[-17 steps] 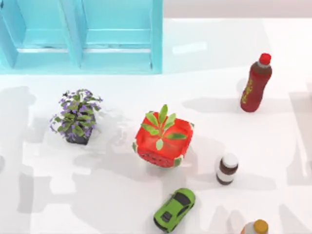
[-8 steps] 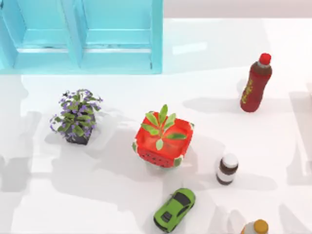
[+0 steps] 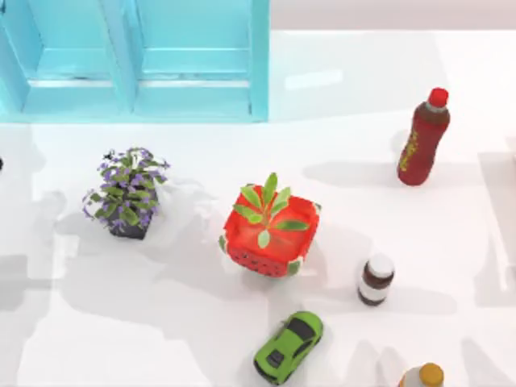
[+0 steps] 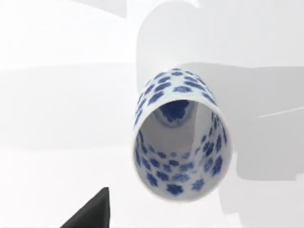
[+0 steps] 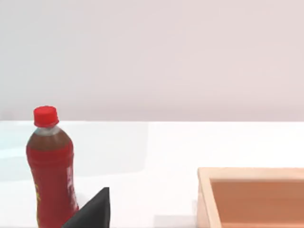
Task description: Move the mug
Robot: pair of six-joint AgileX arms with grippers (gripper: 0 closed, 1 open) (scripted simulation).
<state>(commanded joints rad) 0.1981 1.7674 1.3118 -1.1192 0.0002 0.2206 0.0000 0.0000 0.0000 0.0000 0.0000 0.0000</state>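
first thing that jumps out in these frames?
The red watermelon-patterned planter with green leaves stands mid-table in the top view, with a purple-flowered plant to its left and a lime-green toy car in front of it. A red-capped bottle stands far right. The left wrist view looks down into a white cup with blue flowers.

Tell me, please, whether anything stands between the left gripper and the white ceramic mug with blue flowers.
Nothing visible does. The white, blue-flowered mug stands on bare white table, its open mouth facing the left gripper, nothing between them. The right gripper is near the red-capped bottle.
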